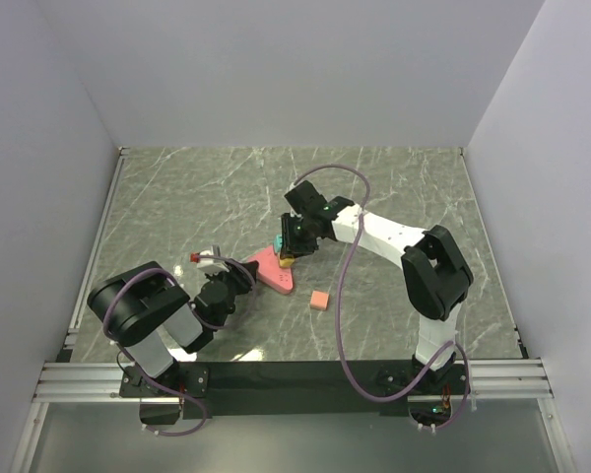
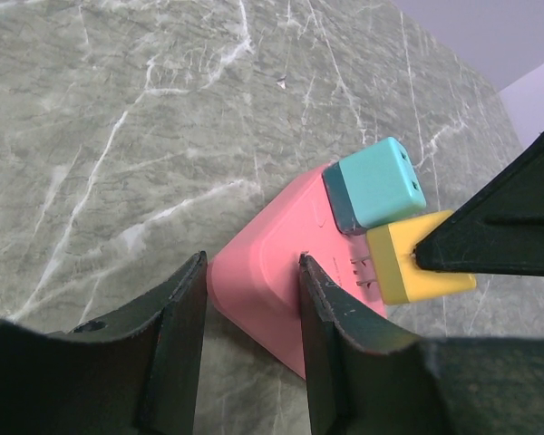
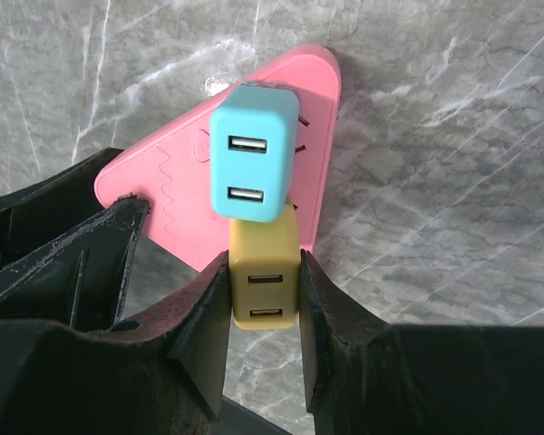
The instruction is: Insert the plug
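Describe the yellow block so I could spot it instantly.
Near the middle of the marble table lies a pink triangular base. Two small plugs meet it; the yellow plug is pinched by the right end effector, its teal neighbour is not.

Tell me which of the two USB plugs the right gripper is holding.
The yellow plug, clamped in the right gripper. The teal plug beside it sits on the pink power strip, with no gripper on it.

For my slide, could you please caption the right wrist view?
Right gripper holds yellow plug at pink strip, beside teal plug.
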